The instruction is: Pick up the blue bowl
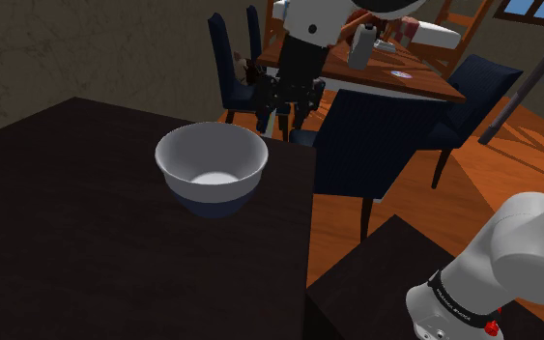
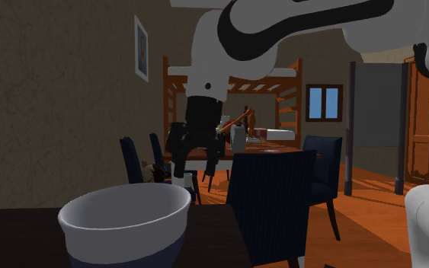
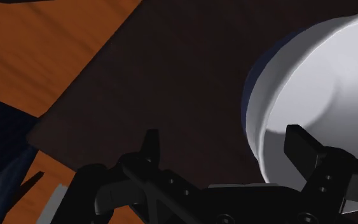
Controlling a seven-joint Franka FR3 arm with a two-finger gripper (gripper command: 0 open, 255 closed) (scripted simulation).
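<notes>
Gripper [image 1: 284, 114] above the dark table's [image 1: 67, 241] far edge, beyond the bowl [image 1: 212, 166].
Fingers [image 3: 149, 145] open, empty; bowl white inside, dark blue outside.

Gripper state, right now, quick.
Gripper: open, holding nothing, clear of the bowl.

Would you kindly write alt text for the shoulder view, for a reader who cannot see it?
A bowl, white inside and dark blue underneath, sits near the edge of a dark table. The open black gripper hangs just beyond it, touching nothing. A dark blue chair stands behind on an orange floor.
</notes>
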